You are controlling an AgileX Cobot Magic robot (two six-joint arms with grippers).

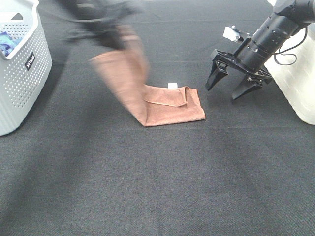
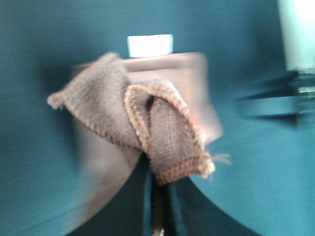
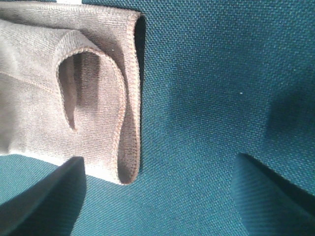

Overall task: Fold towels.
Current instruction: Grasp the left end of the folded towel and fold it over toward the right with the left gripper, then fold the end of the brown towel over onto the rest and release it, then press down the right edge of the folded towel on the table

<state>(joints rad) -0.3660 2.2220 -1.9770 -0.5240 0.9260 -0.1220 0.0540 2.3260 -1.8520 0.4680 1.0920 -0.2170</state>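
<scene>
The reddish-brown towel (image 1: pixel 170 104) lies partly on the dark mat, folded over at its right end, with a small white tag (image 1: pixel 172 85) at its far edge. My left gripper (image 1: pixel 109 35), blurred by motion, is shut on one end of the towel and holds it up at the upper left, so the cloth hangs slanted down to the mat. In the left wrist view the bunched hem (image 2: pixel 162 132) is pinched at the gripper (image 2: pixel 156 189). My right gripper (image 1: pixel 234 84) is open and empty, just right of the towel. The right wrist view shows the towel's folded edge (image 3: pixel 98 88) ahead of the left fingertip (image 3: pixel 49 201).
A white perforated basket (image 1: pixel 22 69) stands at the left edge with a blue cloth (image 1: pixel 7 42) inside. A white container (image 1: pixel 300 88) stands at the right edge behind my right arm. The dark mat (image 1: pixel 157 187) covers the table.
</scene>
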